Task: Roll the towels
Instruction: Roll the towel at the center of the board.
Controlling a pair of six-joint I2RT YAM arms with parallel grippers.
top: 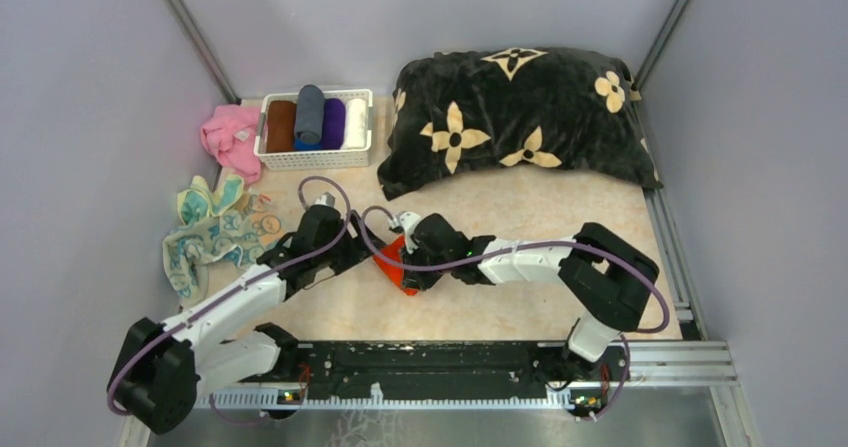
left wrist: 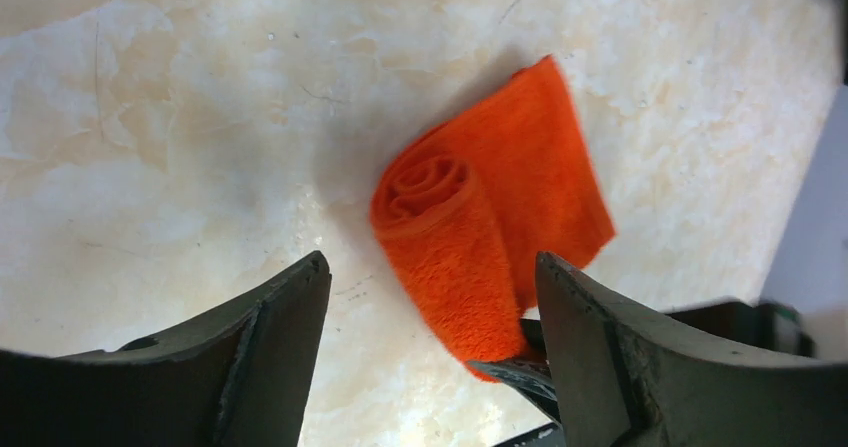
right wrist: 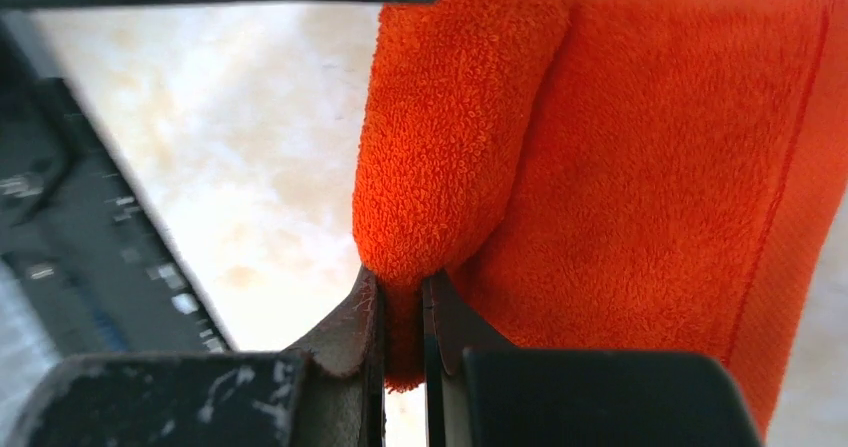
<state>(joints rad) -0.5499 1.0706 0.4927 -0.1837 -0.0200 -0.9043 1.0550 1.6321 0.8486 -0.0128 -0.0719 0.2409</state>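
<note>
Firmly pinched on one end of the orange-red towel (right wrist: 650, 167) with the right gripper (right wrist: 402, 317): jaws almost together, only a thin fold of terry squeezed between them. Partly rolled: a tight coil rising straight out from that gripper's fingertips, a flat unrolled tail spread to the right of the coil, all of it lying on the marbled beige tabletop (left wrist: 150, 117).

Spread wide on the left gripper (left wrist: 430, 267), with nothing held: one finger out over bare table to the left of the coil, the other just beside the coil's lower end and close by the right gripper's tips. Cannot tell whether that finger touches the cloth.

Counted from above:
- One orange-red towel, between the two grippers.
- Two more towels crumpled together well off to the left of the left gripper: a pale yellow towel with teal patches (top: 200, 199) and a teal towel with pale circle print (top: 200, 252).
- One pink cloth (top: 228, 137) beyond those.
- One white basket (top: 315, 159) beside the pink cloth, with at least four rolled towels inside: brown, dark grey, purple and white.
- One black cushion with cream flowers (top: 515, 117), well beyond the right gripper.
</note>
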